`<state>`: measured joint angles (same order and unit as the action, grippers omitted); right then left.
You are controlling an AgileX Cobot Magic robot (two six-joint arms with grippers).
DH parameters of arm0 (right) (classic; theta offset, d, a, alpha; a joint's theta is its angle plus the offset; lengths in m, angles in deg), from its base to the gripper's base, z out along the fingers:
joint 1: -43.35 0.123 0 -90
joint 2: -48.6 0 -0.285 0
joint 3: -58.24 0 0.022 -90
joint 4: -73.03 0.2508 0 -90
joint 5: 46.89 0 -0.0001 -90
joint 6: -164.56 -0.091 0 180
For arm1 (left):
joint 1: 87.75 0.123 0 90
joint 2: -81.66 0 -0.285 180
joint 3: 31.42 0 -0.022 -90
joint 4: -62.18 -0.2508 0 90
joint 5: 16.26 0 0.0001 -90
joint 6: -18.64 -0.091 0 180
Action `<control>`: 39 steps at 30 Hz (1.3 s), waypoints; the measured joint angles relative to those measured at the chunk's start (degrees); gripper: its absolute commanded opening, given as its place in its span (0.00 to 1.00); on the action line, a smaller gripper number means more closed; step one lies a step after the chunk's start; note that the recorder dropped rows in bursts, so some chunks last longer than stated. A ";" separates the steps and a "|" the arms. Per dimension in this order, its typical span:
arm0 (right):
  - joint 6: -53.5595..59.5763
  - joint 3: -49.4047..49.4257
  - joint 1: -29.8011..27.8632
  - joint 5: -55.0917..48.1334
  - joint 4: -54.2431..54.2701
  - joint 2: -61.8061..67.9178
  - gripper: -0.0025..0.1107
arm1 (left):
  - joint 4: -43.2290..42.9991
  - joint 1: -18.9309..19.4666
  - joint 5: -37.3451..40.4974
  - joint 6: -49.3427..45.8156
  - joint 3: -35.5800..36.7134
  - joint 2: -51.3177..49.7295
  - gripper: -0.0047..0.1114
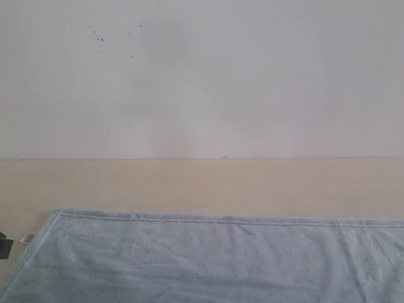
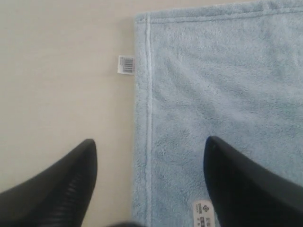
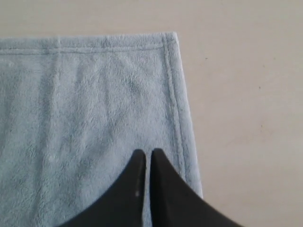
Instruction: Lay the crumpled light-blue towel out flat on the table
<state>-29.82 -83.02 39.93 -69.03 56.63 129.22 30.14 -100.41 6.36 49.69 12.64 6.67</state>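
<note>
The pale grey-blue towel (image 1: pixel 208 259) lies flat and smooth on the beige table (image 1: pixel 189 183), its far hem running straight across the exterior view. In the left wrist view my left gripper (image 2: pixel 150 141) hangs open over the towel's (image 2: pixel 213 85) side hem, one finger above bare table (image 2: pixel 57 71), the other above cloth. A white barcode tag (image 2: pixel 126 64) sticks out from that hem. In the right wrist view my right gripper (image 3: pixel 147 151) is shut above the towel (image 3: pixel 85 104), close to its other side hem and corner, with nothing seen pinched.
A white wall (image 1: pixel 202 76) meets the table's far edge. A strip of bare table lies between towel and wall. A dark bit of the left arm (image 1: pixel 3 245) shows at the left border beside the tag (image 1: pixel 28 237). Another small label (image 2: pixel 204 213) lies on the cloth.
</note>
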 measured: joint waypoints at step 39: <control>0.42 -27.75 0.00 2.14 -5.20 39.79 0.07 | -1.34 2.36 -11.27 0.13 -26.53 -41.95 0.07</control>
<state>-29.40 -110.77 39.93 -66.89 51.43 169.01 28.80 -98.05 -4.91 49.82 -13.89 -35.27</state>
